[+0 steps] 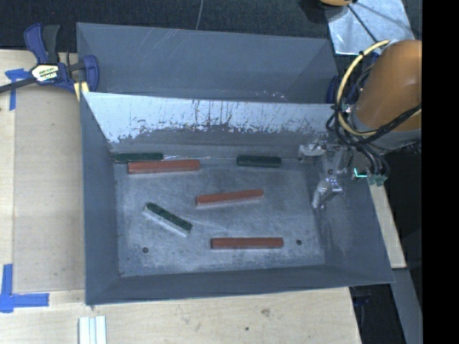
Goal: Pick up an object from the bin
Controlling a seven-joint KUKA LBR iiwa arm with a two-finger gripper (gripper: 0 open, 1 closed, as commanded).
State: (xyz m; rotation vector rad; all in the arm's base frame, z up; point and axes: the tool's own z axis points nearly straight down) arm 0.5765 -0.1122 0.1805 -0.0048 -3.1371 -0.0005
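claw [324,196] hangs low at the right end of the grey bin [215,56], close to the right wall, above bare floor with no thing seen under it or in its grip. whether it is released or clenched i cannot tell: it is small, metallic and blends into the scuffed floor. above it the wrist is tangled in dark cables [358,145], and the orange cover [391,84] is cut off at the right.

six slim bars lie apart on the floor, all left of the claw. nearest are the short dark green bar [259,161] at the foot of the back wall, the tilted red-brown bar [229,198] in the middle and the red-brown bar [247,243] near the front. further left lie a slanted dark green bar [168,218], a long red-brown bar [163,166], and just behind it a dark green bar [139,157] that is hard to make out against the back wall.
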